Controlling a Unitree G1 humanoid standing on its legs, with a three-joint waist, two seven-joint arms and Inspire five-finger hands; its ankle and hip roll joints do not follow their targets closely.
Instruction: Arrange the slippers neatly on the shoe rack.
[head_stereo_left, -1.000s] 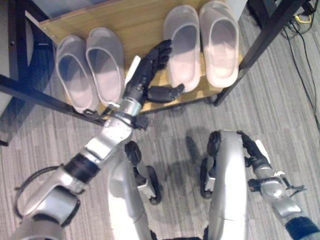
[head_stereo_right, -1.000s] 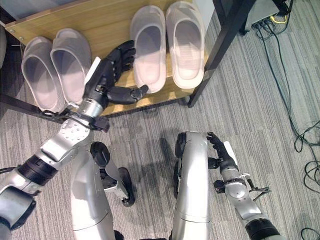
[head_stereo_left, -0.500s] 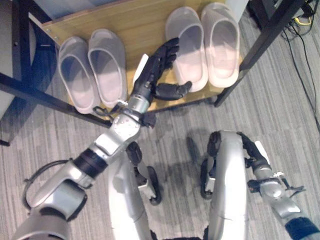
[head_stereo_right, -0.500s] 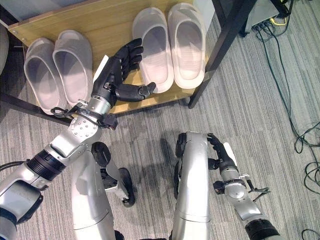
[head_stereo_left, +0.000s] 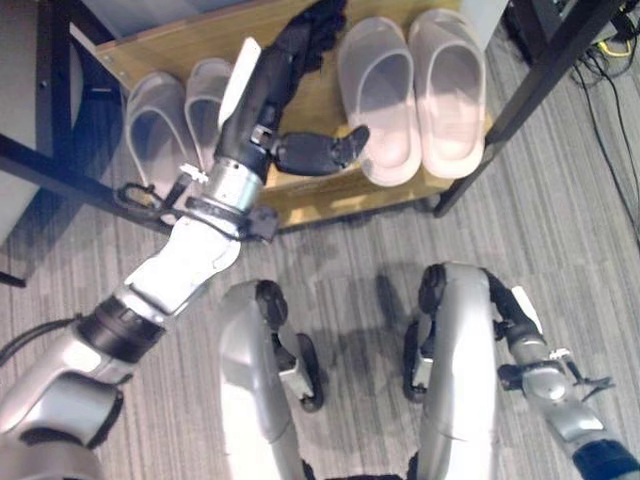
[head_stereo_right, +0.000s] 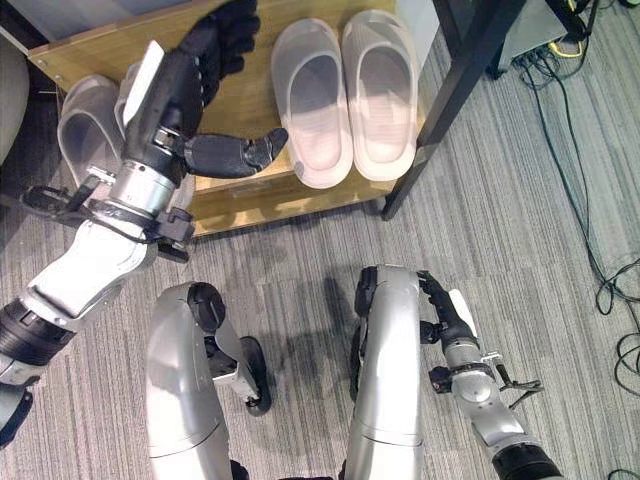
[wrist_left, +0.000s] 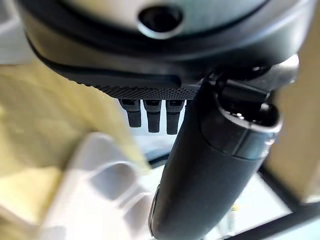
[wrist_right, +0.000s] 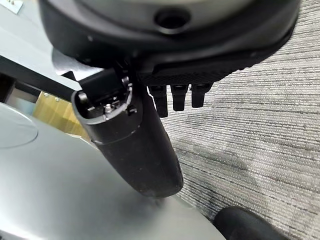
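Your left hand (head_stereo_left: 268, 95) has gone up & further over the shoe rack (head_stereo_left: 300, 195) vs a sec ago; its thumb tip now sits just by the near pink slipper (head_stereo_left: 378, 95). The pink pair sits side by side on the rack's right part, w/ the other pink slipper (head_stereo_left: 450, 85) touching it. The grey slippers (head_stereo_left: 165, 130) lie on the rack's left part, half hidden by your arm. Left hand: fingers straight, wide, holding nothing. Right hand (head_stereo_right: 445, 318) hangs low, well away from the rack, fingers relaxed.

Pale grey slippers (head_stereo_right: 345, 95) lie on a light wooden shoe rack (head_stereo_right: 240, 195) with black posts; the carpet (head_stereo_right: 500, 200) is grey-striped.
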